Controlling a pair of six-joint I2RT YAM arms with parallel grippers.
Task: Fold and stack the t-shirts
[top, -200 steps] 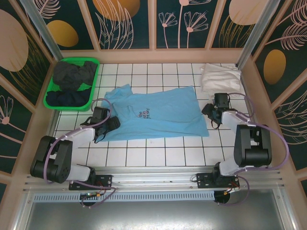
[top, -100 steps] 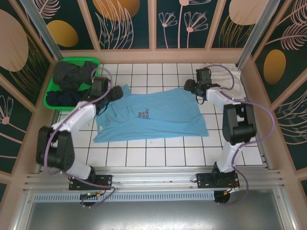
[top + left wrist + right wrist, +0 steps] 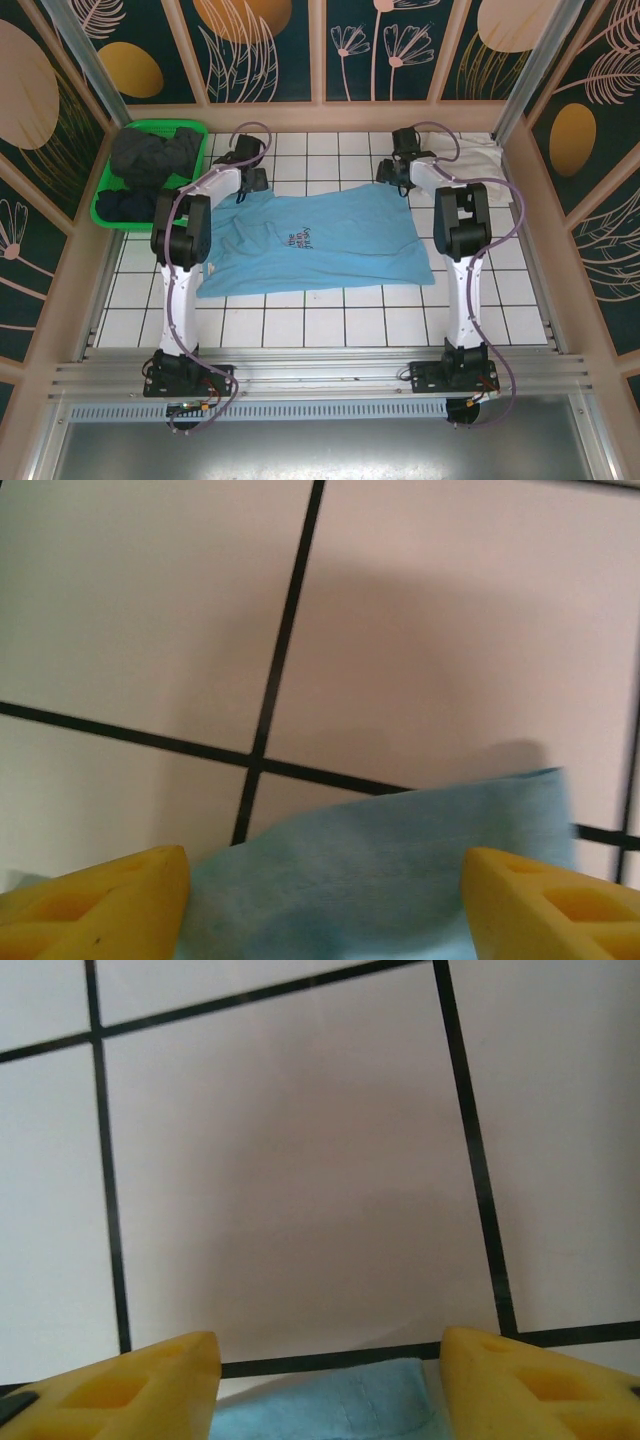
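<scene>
Right of the green basket [image 3: 110, 214], from above, the light-blue t-shirt [image 3: 320, 238] lies flat, our left gripper [image 3: 250, 178] at its corner nearest the basket, right gripper [image 3: 393, 168] at its far right corner. Left wrist: our fingers [image 3: 100, 905] stand apart astride the hem. Right wrist: fingers [image 3: 540, 1380] apart, little cloth between, so we should reach deeper before closing.

The white-tiled table [image 3: 340, 320] is carrying a sky-blue t-shirt [image 3: 320, 245], which is lying spread flat across its middle. A folded white t-shirt [image 3: 480, 160] is resting in the far right corner, and a green basket [image 3: 100, 212] is sitting at the far left edge.
</scene>
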